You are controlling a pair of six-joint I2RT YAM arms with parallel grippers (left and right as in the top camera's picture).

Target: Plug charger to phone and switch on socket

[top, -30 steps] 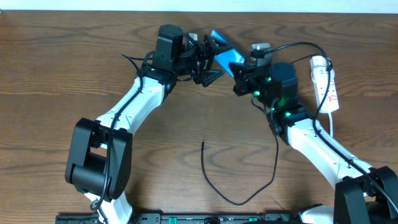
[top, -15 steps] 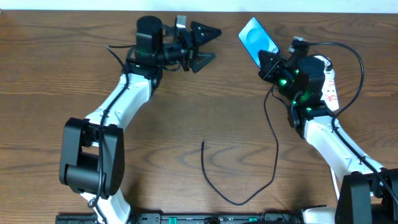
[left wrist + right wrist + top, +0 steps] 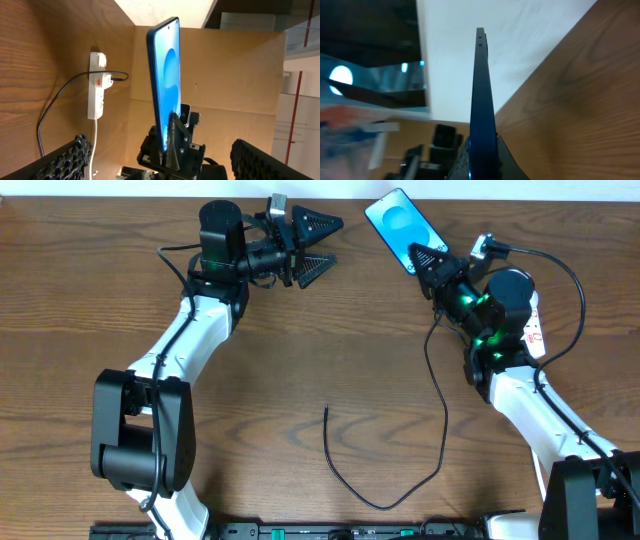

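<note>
The left gripper (image 3: 335,242) hangs to the left of the phone (image 3: 400,225), at about the same height and clear of it. Its jaws are spread wide and hold nothing. That reads as a hand kept free, probably to reach for the phone.

The charger (image 3: 440,430) lies on the table (image 3: 300,360) below the phone. Its cable drops from beside the right arm, loops round and ends in a loose tip (image 3: 326,411), below and left of the phone and well apart from it. No hand is near that tip, so the plugging has not begun.

The phone is lifted off the table and tilted, its far end pointing up and left. The right gripper (image 3: 425,258) sits at the phone's lower right end, pinched shut on it. In the left wrist view the blue screen (image 3: 167,75) stands upright facing that camera. The hold seems meant to present the phone for the plug, though which end carries the port cannot be told.

The socket (image 3: 96,90) lies to the right of the phone, partly hidden by the right arm from above, with a black plug (image 3: 117,76) in it. Its switch looks untouched.

Count: two grippers, one phone, one charger, one socket.
</note>
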